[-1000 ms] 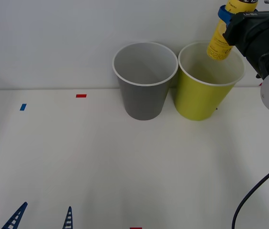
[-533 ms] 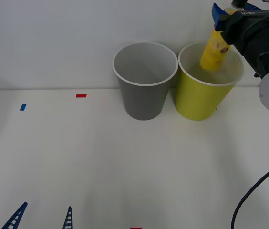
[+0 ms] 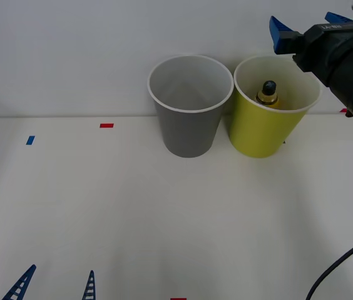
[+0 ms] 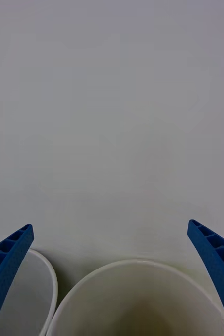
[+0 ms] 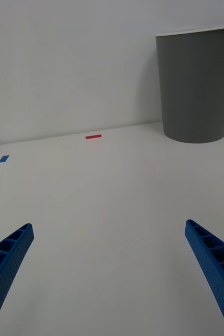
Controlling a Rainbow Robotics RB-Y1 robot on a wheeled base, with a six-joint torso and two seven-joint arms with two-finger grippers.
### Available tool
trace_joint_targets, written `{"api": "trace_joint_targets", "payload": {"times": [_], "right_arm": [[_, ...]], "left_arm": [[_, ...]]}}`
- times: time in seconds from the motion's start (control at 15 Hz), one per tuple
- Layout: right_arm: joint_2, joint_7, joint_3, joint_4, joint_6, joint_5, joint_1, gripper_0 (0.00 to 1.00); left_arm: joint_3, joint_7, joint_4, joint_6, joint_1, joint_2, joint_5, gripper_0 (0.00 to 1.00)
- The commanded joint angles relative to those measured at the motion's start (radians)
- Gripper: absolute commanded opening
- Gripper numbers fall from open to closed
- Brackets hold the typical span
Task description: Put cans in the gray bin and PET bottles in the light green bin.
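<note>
Front view: my right gripper point(image 3: 308, 24) hangs spread wide, empty, above the light green bin point(image 3: 261, 134); the PET bottle point(image 3: 267, 94) stands inside, below me. Dropping low, I could clip the rim and tip it. Left gripper point(image 3: 54, 282) idles, fingers apart.

The gray bin point(image 3: 189, 119) and the light green bin point(image 3: 265, 128) look like smooth matt plastic. The table point(image 3: 164, 212) is plain, matt white. The bottle point(image 3: 268, 92) has a glossy black cap.

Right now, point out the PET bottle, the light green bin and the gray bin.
PET bottle point(image 3: 268, 87), front view, on its black cap.
Light green bin point(image 3: 261, 132), front view, on its outer wall.
Gray bin point(image 3: 188, 132), front view, on its outer wall.
</note>
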Motion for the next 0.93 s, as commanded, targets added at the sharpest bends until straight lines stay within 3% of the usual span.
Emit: {"api": "trace_joint_targets", "payload": {"times": [0.07,0.33,0.93], "right_arm": [[-0.032,-0.003,-0.017,-0.158,-0.04,-0.099,0.176,1.0],[-0.037,0.007,-0.02,-0.283,-0.127,-0.19,0.408,1.0],[-0.086,0.016,0.007,-0.348,-0.361,-0.216,0.8,1.0]], "left_arm": [[0.0,0.0,0.0,0.0,0.0,0.0,0.0,1.0],[0.0,0.0,0.0,0.0,0.0,0.0,0.0,1.0],[0.0,0.0,0.0,0.0,0.0,0.0,0.0,1.0]]}}
